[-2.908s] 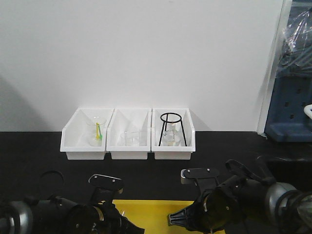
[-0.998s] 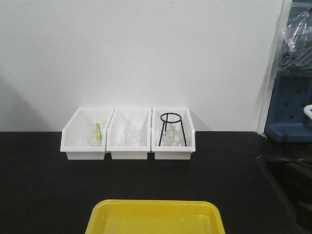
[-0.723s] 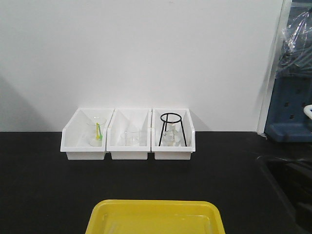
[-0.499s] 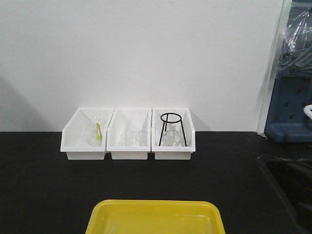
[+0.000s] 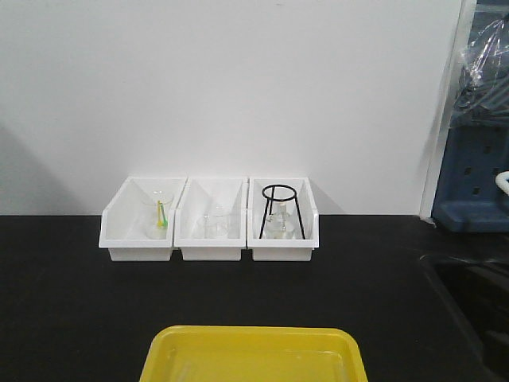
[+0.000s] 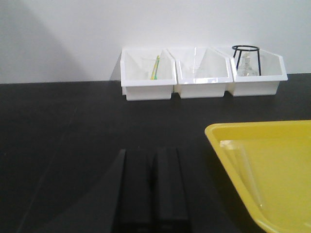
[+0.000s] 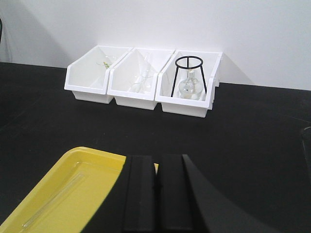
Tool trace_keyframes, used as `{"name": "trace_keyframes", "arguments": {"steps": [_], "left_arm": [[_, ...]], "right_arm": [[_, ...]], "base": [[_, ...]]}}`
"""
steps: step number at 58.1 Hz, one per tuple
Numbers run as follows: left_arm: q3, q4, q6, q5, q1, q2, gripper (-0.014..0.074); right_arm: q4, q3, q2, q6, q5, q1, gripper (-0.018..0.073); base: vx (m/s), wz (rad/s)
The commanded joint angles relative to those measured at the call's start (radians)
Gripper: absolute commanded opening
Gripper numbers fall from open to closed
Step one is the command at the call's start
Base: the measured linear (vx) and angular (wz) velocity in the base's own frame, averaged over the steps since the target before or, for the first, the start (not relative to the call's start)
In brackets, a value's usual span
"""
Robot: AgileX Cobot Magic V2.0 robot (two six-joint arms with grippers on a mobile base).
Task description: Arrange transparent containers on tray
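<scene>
Both arms have left the front view since 2.9 s ago, uncovering the yellow tray [image 5: 253,354] at the near edge of the black table [image 5: 71,302]. The left gripper [image 6: 151,189] is pressed closed, empty, with the tray to its right. The right gripper [image 7: 156,187] is also closed, above the tray's near right part. A test tube [image 7: 51,201] lies flat inside, left of those fingers. 3 white bins [image 5: 209,220] stand far back.

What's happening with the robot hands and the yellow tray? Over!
Left gripper, right gripper shut, empty. Test tube lying in yellow tray. Nothing blocking.
</scene>
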Motion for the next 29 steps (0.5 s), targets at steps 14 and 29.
{"name": "trace_keyframes", "arguments": {"steps": [14, 29], "left_arm": [[0.050, -0.061, -0.042, -0.177, 0.024, -0.017, -0.0008], [0.050, -0.061, -0.042, -0.177, 0.024, -0.017, -0.0008]], "right_arm": [[-0.019, -0.029, -0.005, -0.010, -0.076, -0.002, 0.0008], [-0.019, -0.029, -0.005, -0.010, -0.076, -0.002, 0.0008]], "base": [[0.00, 0.00], [0.00, 0.00]]}}
